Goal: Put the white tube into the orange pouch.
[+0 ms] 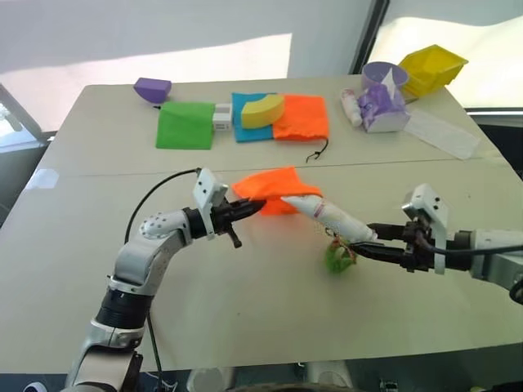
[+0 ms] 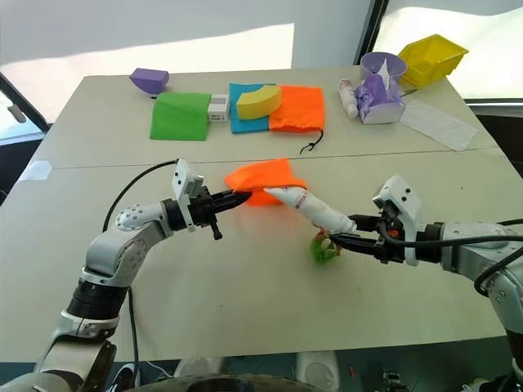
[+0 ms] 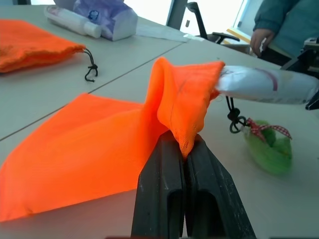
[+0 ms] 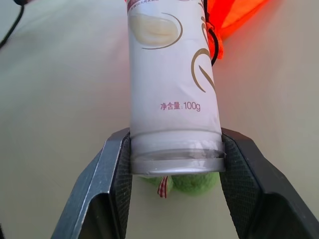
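Note:
The orange pouch (image 1: 274, 189) hangs lifted above the table's middle, my left gripper (image 1: 255, 207) shut on its mouth edge (image 3: 182, 134). The white tube (image 1: 333, 217) slants from the pouch mouth down to the right, its far end tucked into the opening. My right gripper (image 1: 369, 242) is closed partway on the tube's round end (image 4: 175, 149), one finger on each side. The pouch's black cord and green pom-pom (image 1: 337, 259) dangle to the table below the tube.
At the table's back lie a second orange pouch (image 1: 301, 117), green (image 1: 185, 125) and blue cloths, a yellow wedge (image 1: 261, 109), a purple bowl (image 1: 153, 89), a white bottle (image 1: 350, 106), a purple packet (image 1: 381, 106) and a yellow bin (image 1: 431, 69). A person stands past the table's right side (image 3: 279, 25).

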Available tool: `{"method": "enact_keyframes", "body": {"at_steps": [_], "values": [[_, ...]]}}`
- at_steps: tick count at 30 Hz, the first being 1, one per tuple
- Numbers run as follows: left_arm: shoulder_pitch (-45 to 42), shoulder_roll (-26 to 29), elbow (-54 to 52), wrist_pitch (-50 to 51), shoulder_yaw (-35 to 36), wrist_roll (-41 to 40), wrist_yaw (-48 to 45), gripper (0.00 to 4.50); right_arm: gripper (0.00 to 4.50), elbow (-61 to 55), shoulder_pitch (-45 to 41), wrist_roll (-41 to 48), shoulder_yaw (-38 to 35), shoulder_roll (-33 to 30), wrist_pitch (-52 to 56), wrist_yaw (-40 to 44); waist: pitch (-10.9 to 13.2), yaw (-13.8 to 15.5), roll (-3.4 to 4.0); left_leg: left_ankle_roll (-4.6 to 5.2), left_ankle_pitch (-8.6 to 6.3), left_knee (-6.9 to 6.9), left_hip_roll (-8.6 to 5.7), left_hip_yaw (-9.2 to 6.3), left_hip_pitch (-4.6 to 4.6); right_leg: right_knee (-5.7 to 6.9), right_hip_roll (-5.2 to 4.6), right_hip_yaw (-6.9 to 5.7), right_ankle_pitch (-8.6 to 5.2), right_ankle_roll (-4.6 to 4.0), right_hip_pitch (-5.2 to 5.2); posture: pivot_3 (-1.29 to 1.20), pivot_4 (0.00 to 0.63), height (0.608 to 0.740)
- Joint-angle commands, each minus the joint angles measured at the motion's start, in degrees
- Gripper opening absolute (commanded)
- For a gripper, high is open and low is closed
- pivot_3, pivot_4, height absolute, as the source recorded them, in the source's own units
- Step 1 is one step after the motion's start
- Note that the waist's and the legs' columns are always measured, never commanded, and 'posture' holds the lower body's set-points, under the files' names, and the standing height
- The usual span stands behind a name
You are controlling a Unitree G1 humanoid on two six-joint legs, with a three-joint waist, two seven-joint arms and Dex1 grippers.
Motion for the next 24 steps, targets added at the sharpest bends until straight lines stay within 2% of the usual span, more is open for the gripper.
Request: {"method": "enact_keyframes", "body": {"at_steps": [1,9,15,21,24], "values": [[-1.57,0.09,-1.03,0.29,1.45,-1.40,0.08,0.00,2.25,-0.40,-1.51,1.99,-0.32,1.10,1.69,-1.25,0.00,0.03,0.00,0.00,0.00,0.00,-0.02,0.01,0.00,0.00,-0.01,0.00,0.00,0.00,0.00,0.00,0.150,0.740],[-0.36,0.85,-1.51,-2.33,-0.49,1.25,-0.87,0.00,2.25,-1.63,0.40,0.83,0.42,-2.39,2.30,0.87,0.00,0.02,0.00,0.02,0.01,-0.01,-0.06,0.05,-0.05,-0.01,-0.02,0.06,0.00,0.01,-0.05,0.00,0.150,0.740],[2.01,4.29,-3.39,-7.38,-4.99,5.33,-6.11,0.00,2.25,-1.46,-1.49,2.91,-0.02,-0.09,3.32,-0.76,-0.01,-0.15,0.01,0.00,0.00,0.01,0.01,0.12,0.00,-0.01,-0.01,0.08,0.03,-0.03,-0.02,0.00,0.150,0.740],[1.78,6.76,-2.97,-10.26,-6.92,8.39,-7.96,0.00,2.25,-3.38,-0.64,5.08,-0.86,-0.52,4.22,0.32,-0.01,0.04,0.01,0.01,0.00,-0.01,-0.01,0.10,-0.02,-0.02,-0.03,0.11,0.04,-0.05,-0.05,0.00,0.150,0.740],[1.90,8.61,-3.29,-11.38,-8.20,10.12,-9.68,0.00,2.25,-4.77,-0.49,4.43,1.00,-0.70,4.65,-0.73,-0.01,0.01,0.01,0.01,0.00,-0.02,-0.02,0.12,-0.03,-0.03,-0.04,0.12,0.04,-0.05,-0.06,0.00,0.150,0.740]]}}
